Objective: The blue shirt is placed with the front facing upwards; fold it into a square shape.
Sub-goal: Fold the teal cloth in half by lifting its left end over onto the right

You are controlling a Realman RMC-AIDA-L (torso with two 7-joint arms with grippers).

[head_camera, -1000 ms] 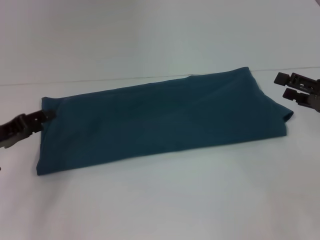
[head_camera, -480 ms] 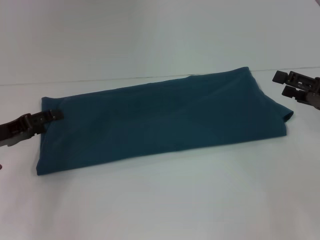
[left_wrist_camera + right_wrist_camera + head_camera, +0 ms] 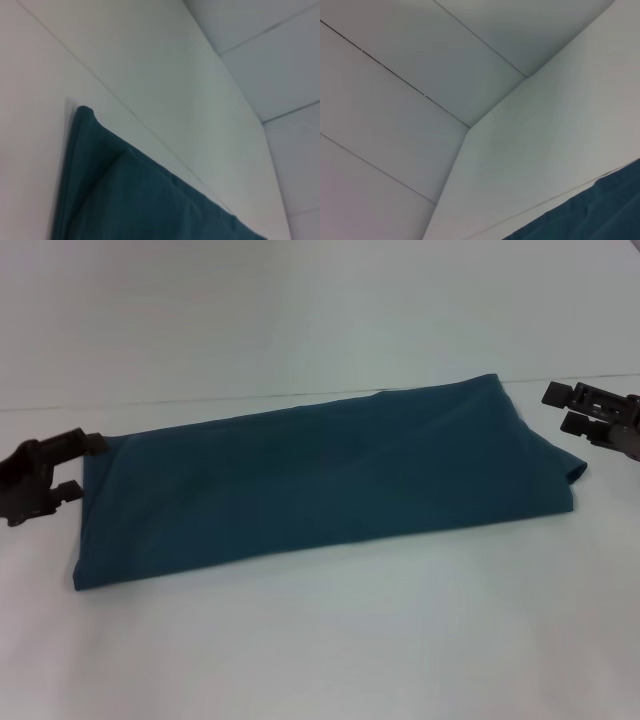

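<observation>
Teal cotton, the blue shirt (image 3: 320, 480) lies folded into a long band across the white table (image 3: 330, 640) in the head view. The left gripper (image 3: 82, 464) gapes wide at its left end; the right gripper (image 3: 558, 408), fingers parted and empty, hovers near its right end. Each wrist view shows only a shirt edge (image 3: 130, 200) (image 3: 590, 215).

You have a plain white table (image 3: 330, 640) as the work surface, matte and evenly lit. Behind it stands a white wall (image 3: 300, 310); the wrist views show that wall (image 3: 395, 125) is built of panels divided by thin dark seams.
</observation>
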